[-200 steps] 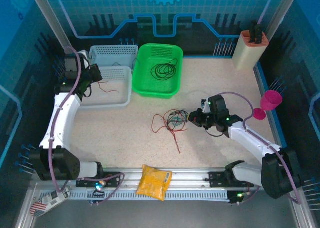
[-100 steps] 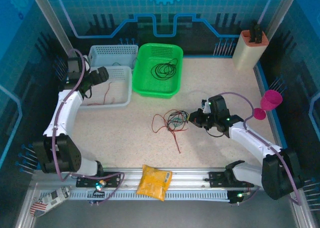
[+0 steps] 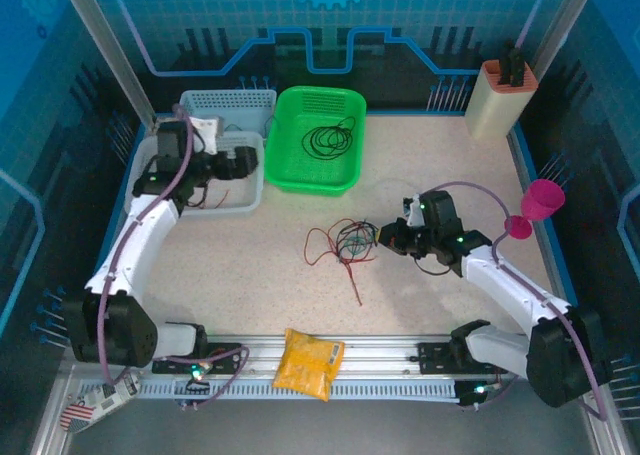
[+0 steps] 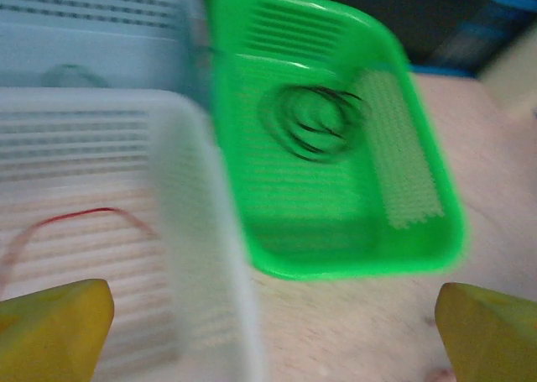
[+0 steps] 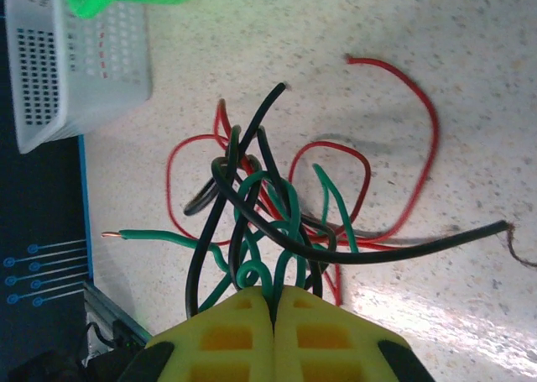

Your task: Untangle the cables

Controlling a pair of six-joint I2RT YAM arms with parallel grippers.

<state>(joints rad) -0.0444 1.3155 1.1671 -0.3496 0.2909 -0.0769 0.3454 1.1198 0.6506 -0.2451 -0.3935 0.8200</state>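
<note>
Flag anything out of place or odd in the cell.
Yellow packet lies askew across the near-edge rail, off the worktop. A crumpled printed wrapper sits at the near-left corner, also off the worktop. The cable tangle mid-table is expected; the right end effector is shut on its green loops.

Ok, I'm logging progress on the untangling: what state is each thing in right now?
left gripper, open and empty.
right gripper, shut on the cable tangle.
cable tangle, red, green and black strands knotted, on the table.
red wire, loose, lying in the white basket.
black cable, coiled in the green basket.
</note>
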